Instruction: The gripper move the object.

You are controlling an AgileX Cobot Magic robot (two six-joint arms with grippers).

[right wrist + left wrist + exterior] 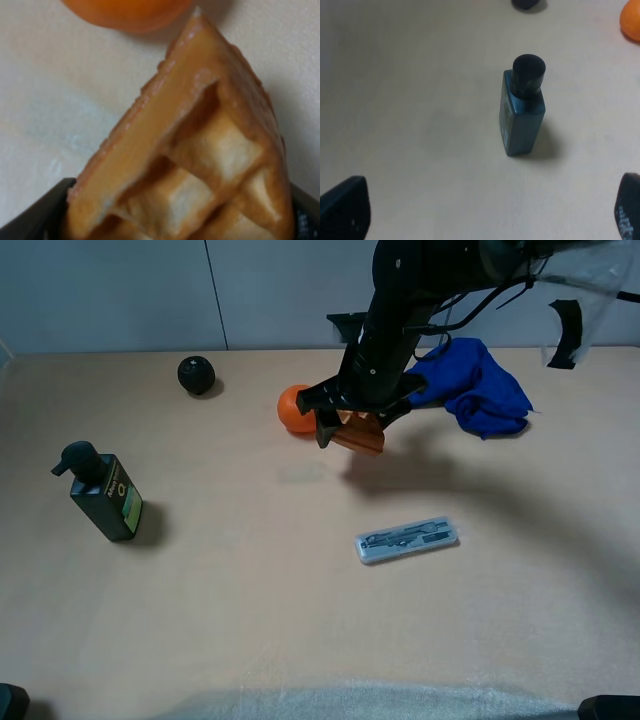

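The right claw (352, 425), black with two fingers, is shut tight on the small orange-brown wedge-shaped toy waffle (358, 432). The waffle hangs near the back of the light brown table (250, 620). It is just beside the round smooth orange fruit (294, 407), and a crumpled blue cloth (480, 385) lies on its other side. A dark shadow falls on the table near it, so I think the waffle is lifted a little, not resting.

In the right wrist view, the black fingers press on the wide end of the waffle, one on each side. The pointy end sticks out toward the orange fruit.

The waffle looks like hard plastic, so it is likely light and stiff and will not squash. Its sides look smooth and they slope, so it could slide out if the squeeze is loose. The wide end, where the sides are thick, is a good spot to hold.

The left claw (485, 215) is wide open and holds nothing. It hovers near the dark green pump bottle (522, 107), which stands upright. A small black ball (196, 374) and a flat clear case (407, 539) lie well apart from the waffle.
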